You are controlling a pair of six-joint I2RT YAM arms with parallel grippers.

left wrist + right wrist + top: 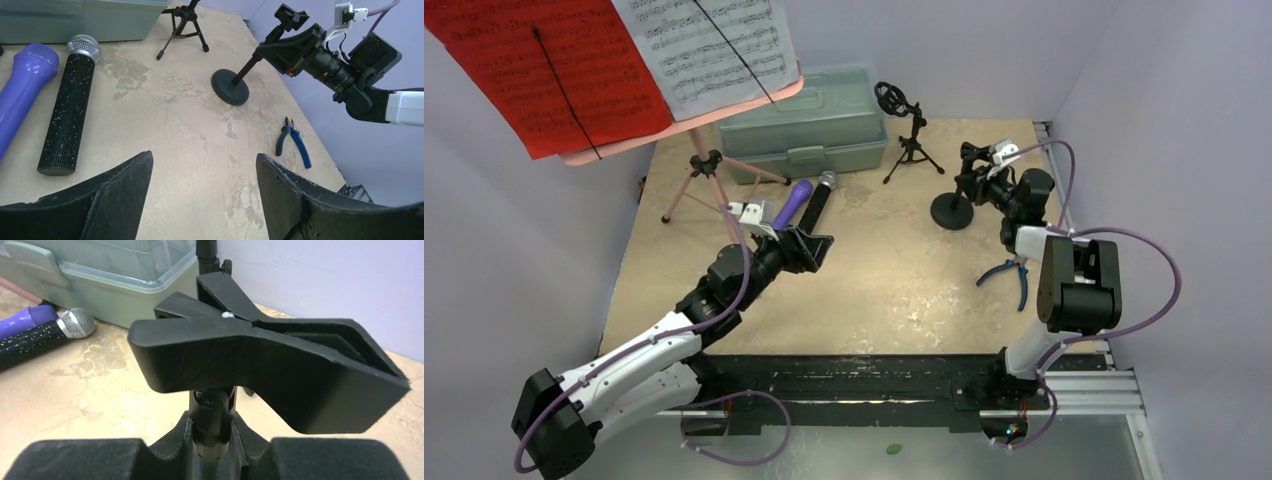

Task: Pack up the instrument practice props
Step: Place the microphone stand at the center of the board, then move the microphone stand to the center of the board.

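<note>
A black round-base mic mount stands at the right; its clip fills the right wrist view. My right gripper is shut on the mount's thin stem just below the clip, also seen from above. The purple microphone and the black silver-headed microphone lie side by side mid-table. My left gripper hovers open just in front of them, with only bare table between its fingers. The pink tripod holds red pages and white pages at the back left.
A grey-green plastic case sits shut at the back centre. A small black tripod mount with a ring stands to its right. Blue-handled pliers lie near the right arm. Walls close in on both sides.
</note>
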